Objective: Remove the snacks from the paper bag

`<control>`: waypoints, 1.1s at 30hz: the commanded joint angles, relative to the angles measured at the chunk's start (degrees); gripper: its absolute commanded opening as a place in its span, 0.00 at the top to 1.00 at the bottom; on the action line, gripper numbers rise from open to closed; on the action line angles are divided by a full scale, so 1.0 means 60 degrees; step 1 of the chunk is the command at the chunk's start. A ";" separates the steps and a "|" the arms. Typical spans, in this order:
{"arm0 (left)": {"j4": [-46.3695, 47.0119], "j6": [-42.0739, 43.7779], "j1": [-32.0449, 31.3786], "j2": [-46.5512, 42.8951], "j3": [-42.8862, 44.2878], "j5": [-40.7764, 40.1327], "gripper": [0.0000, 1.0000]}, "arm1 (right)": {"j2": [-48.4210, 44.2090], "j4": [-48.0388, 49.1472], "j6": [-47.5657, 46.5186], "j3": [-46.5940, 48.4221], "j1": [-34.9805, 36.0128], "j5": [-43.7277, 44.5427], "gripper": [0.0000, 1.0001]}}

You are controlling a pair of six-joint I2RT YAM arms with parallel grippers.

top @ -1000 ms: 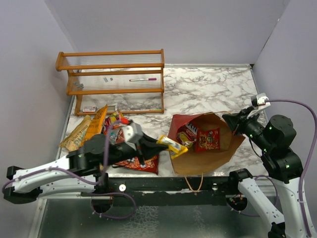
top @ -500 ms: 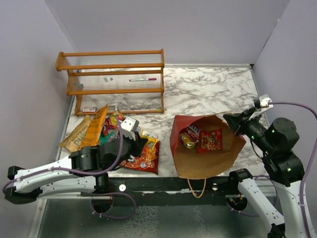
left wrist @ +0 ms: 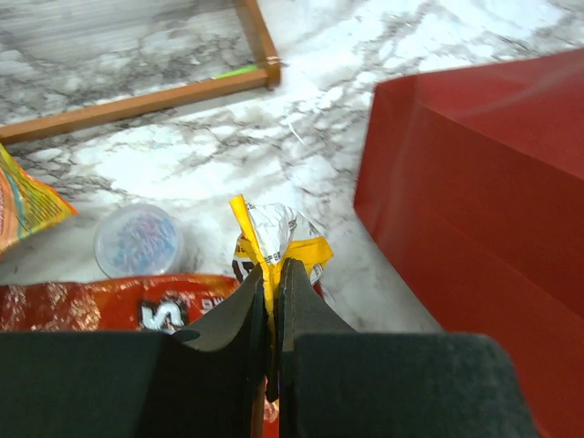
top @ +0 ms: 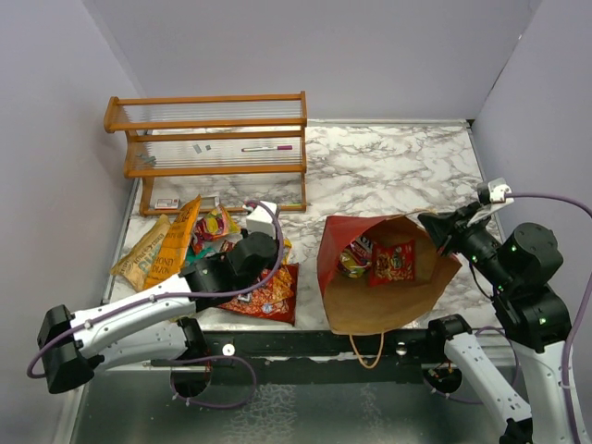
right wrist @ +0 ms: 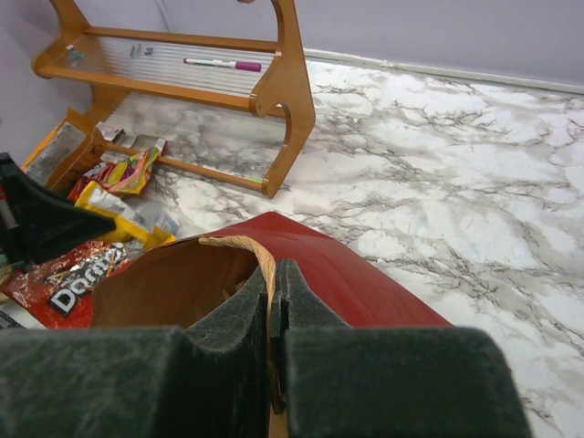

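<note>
Snacks (top: 350,261) sit in two places: a red packet (top: 392,261) and a couple more lie inside the paper bag (top: 329,257), against its tan lining, and a pile lies on the marble table (top: 398,166) left of the bag in the view from above. In that pile an orange packet (top: 178,239) and a tan packet (top: 139,252) lie farthest from the bag, and a flat red chip packet (top: 270,298) lies nearer it. The left gripper (left wrist: 272,274) is between the pile and the bag, its fingers squeezed narrow on the near edge of a crinkled yellow packet (left wrist: 274,233), close beside the bag's dark red wall but not touching it. A small clear round container (left wrist: 139,240) stands farther from the bag than the yellow packet. The right gripper (right wrist: 274,278) is at the bag's far right rim, clamped tight on the edge by a twisted paper handle (right wrist: 245,245). A second handle (top: 366,344) sticks out from the bag's near side. A wooden rack (top: 213,139) holding a pen (top: 268,147) stands beyond the pile, apart from the bag
</note>
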 commanded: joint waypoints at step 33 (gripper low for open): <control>0.4651 -0.2763 0.3187 -0.2367 -0.1653 0.9270 0.40 | -0.1946 0.0405 0.0578 -0.1398 0.0021 -0.3104 0.98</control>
